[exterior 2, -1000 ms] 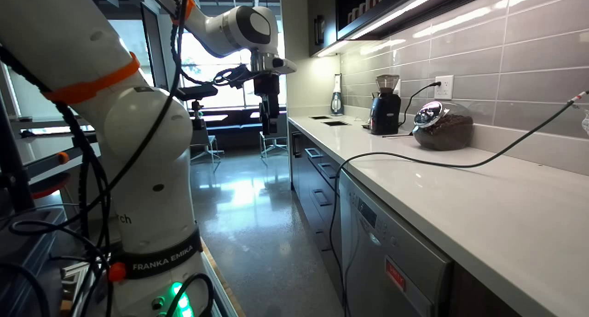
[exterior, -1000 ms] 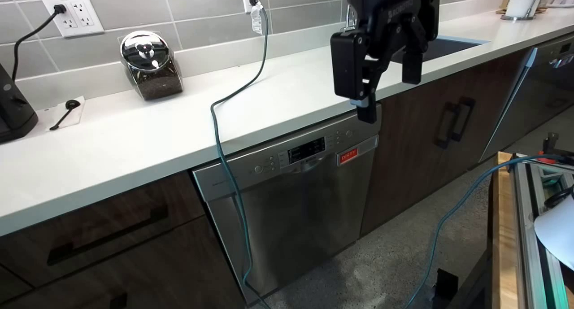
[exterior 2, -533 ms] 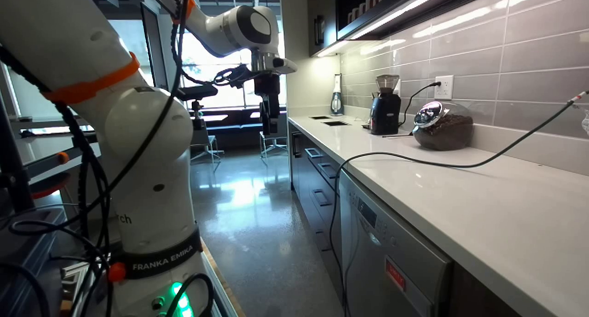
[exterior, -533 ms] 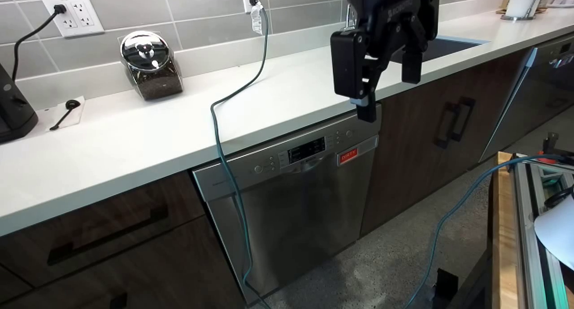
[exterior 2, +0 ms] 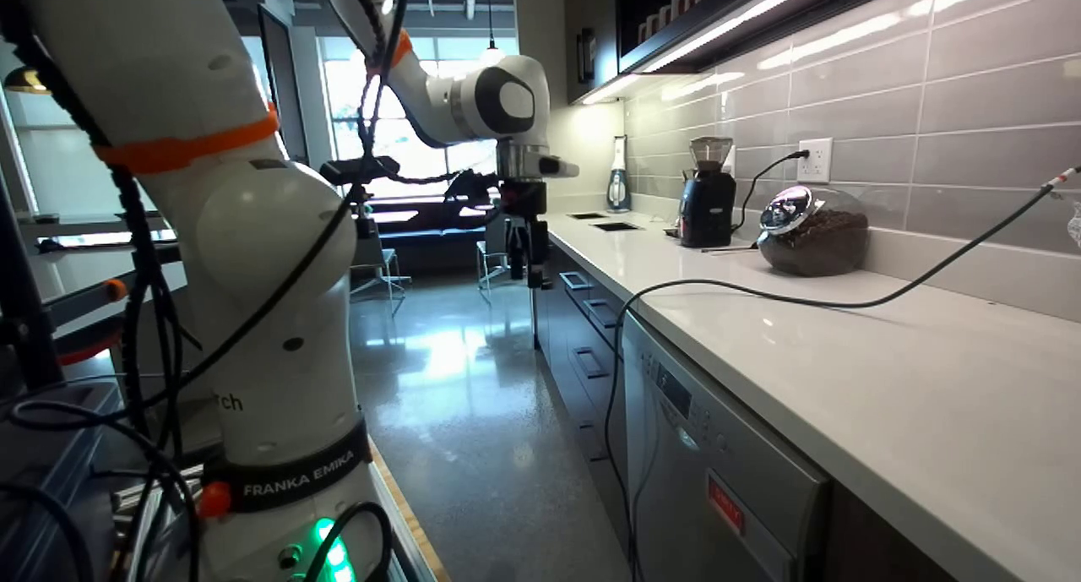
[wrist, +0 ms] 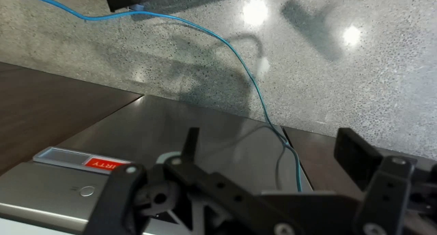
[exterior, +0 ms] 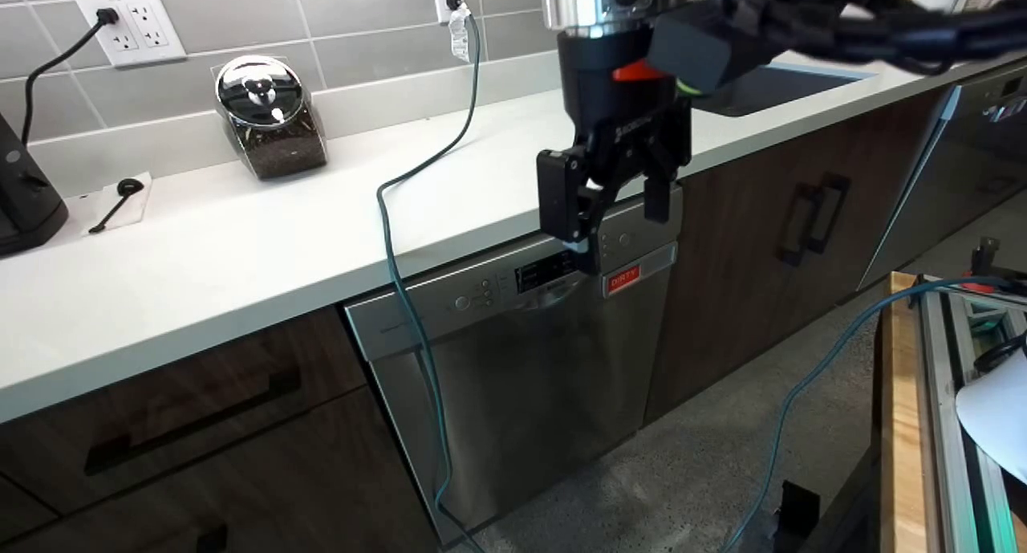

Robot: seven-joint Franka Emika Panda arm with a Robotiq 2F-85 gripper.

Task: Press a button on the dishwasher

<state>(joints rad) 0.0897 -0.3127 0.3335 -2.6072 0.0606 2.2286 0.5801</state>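
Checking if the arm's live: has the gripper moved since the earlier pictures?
Yes. In an exterior view, the gripper has moved down and leftward in the picture, its lower fingertip now overlapping the display on the dishwasher.

In exterior view, behind black two-finger gripper [exterior: 624,230]: wide brushed-steel dishwasher [exterior: 529,392]; right, dark wood cabinet [exterior: 738,296]; left, teal cable [exterior: 387,224], round clear jar [exterior: 277,136] on white countertop [exterior: 241,224].

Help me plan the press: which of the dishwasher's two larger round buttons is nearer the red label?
The round button above the label; its twin sits beyond the display, toward the cord.
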